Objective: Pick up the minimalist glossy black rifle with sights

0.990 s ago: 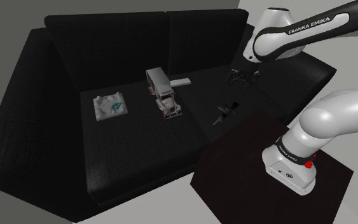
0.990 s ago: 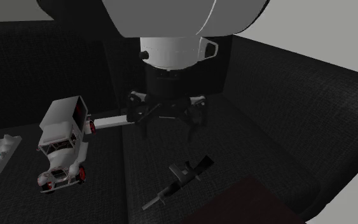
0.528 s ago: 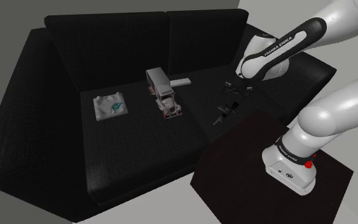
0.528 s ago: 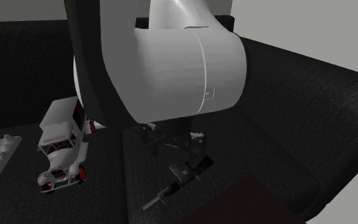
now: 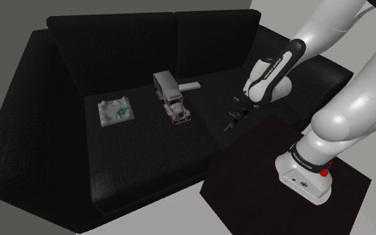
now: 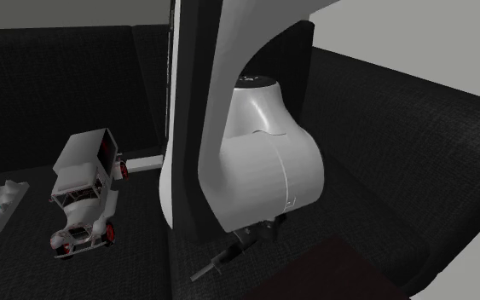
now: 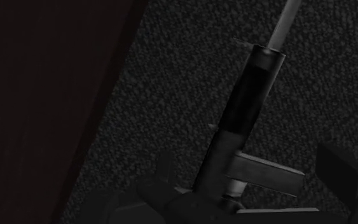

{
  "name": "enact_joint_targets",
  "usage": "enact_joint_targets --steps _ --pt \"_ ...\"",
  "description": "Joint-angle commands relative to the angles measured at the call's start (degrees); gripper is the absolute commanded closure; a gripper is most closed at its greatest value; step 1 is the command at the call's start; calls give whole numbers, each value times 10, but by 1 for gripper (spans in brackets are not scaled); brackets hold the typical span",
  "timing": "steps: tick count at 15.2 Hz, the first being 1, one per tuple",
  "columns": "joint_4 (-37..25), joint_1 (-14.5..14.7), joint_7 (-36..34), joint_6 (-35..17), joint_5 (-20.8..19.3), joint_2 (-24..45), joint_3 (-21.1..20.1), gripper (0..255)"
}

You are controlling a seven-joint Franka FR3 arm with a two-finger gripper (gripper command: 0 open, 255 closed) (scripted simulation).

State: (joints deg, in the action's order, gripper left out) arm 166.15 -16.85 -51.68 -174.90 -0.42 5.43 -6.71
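**While the Hand Is Down Over the Rifle: Status**

Since the frame one second back, the arm (image 5: 353,100) has folded downward. The gripper (image 5: 241,105), then high over the seat, now sits just above the rifle (image 5: 234,120). In the second exterior view a white arm link has come across the scene and covers the rear part of the rifle, leaving its front half exposed. The rifle, the toy truck (image 5: 173,100), the white block (image 5: 116,111) with teal marking and the pale bar (image 5: 190,85) behind the truck have not shifted.

The rifle lies flat on the black sofa (image 5: 39,100), on the seat cushion at the shoulder view's right, close to the edge of the dark stand (image 5: 246,167) and well apart from the truck.

In the wrist view the fingers (image 7: 339,168) stand apart with the rifle's body between them. They are not closed on it. The barrel runs away from the hand and ends in a pale tip.

One second ago the arm's dark band read FRANKA EMIKA. At the present angle that lettering (image 5: 272,68) can still be read.
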Motion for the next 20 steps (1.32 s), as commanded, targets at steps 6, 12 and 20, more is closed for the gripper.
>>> enact_joint_targets --steps 6,12,20 --pt "-23 43 -30 -80 -32 102 51 0" --pt "-23 46 -31 -81 -30 102 51 255" --pt "-16 35 -29 -60 -30 75 42 255"
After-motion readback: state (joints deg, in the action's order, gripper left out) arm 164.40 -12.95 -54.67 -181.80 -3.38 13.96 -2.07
